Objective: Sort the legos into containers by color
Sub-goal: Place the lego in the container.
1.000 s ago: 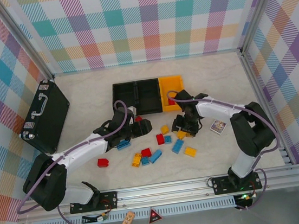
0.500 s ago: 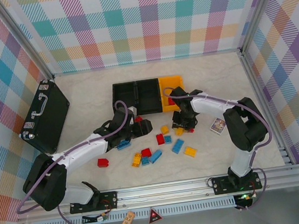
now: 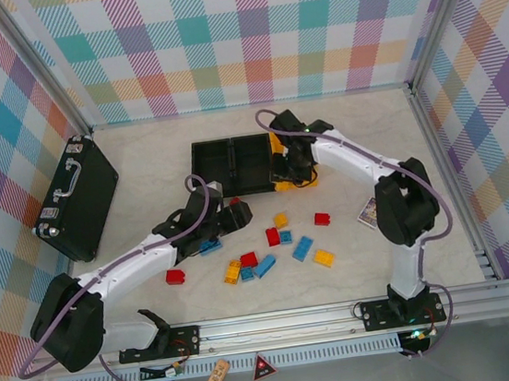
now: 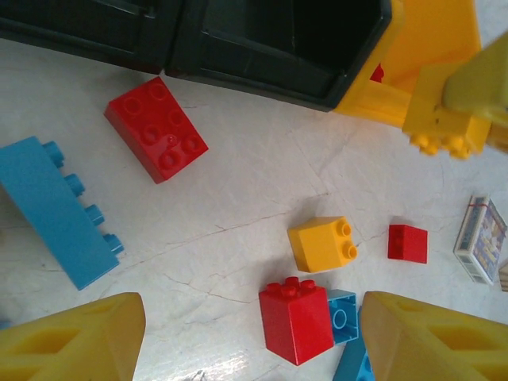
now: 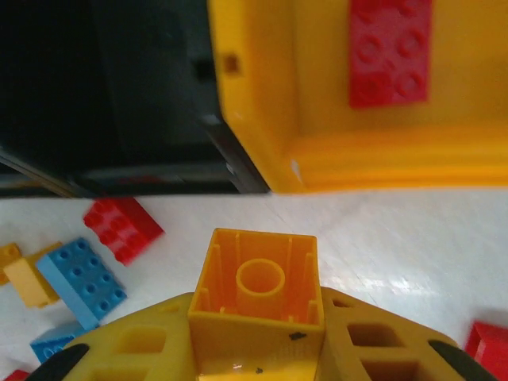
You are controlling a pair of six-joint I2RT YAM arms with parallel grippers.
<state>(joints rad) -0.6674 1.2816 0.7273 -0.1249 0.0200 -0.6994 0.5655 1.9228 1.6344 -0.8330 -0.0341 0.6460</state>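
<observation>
Nearest, loose legos [image 3: 302,248] lie scattered in front of the yellow-orange bin [image 5: 254,103]. Left of that bin's near corner the left gripper [image 3: 236,216] hangs spread and empty, fingertips [image 4: 71,341] cropped in its wrist view. At the bin's near wall the right gripper [image 3: 290,163] pinches a yellow-orange brick [image 5: 258,286]. Inside lies a red brick [image 5: 390,51], partly cut off; the black bins [image 3: 198,169] beside it are too dark to read.

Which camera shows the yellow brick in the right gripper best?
Right wrist: the brick sits close up, hollow underside facing the camera, clamped in the right gripper. Left wrist catches its studded side at the frame edge. From the top it is too small to make out.
</observation>
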